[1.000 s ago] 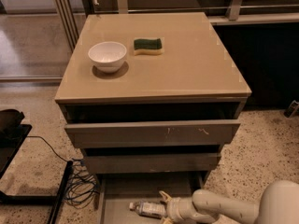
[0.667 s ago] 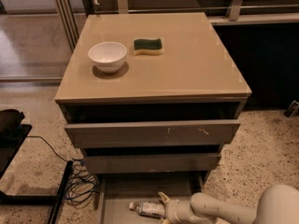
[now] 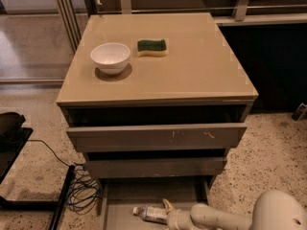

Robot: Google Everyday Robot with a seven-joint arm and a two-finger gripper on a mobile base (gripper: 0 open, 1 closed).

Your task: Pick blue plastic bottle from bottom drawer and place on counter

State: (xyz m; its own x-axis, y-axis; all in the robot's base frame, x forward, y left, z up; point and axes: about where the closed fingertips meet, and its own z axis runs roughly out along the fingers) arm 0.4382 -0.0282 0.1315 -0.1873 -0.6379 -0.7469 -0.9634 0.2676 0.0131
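Observation:
The blue plastic bottle [image 3: 147,213] lies on its side on the grey floor of the pulled-out bottom drawer [image 3: 144,193], cap end pointing left. My gripper [image 3: 168,215] reaches in from the lower right on its white arm [image 3: 220,219] and is open at the bottle's right end, one finger [image 3: 167,205] showing just above the bottle. Its lower side is cut off by the frame edge. Whether it touches the bottle I cannot tell. The glossy beige counter [image 3: 201,71] tops the cabinet above.
A white bowl [image 3: 110,57] and a green-and-yellow sponge [image 3: 152,47] sit on the counter's far left half. The two upper drawers [image 3: 153,138] stand slightly ajar over the bottom one. Cables [image 3: 81,195] and a black stand [image 3: 14,143] lie on the floor to the left.
My gripper has moved down into the drawer, closing in on the bottle's right end. The bottle itself has not moved.

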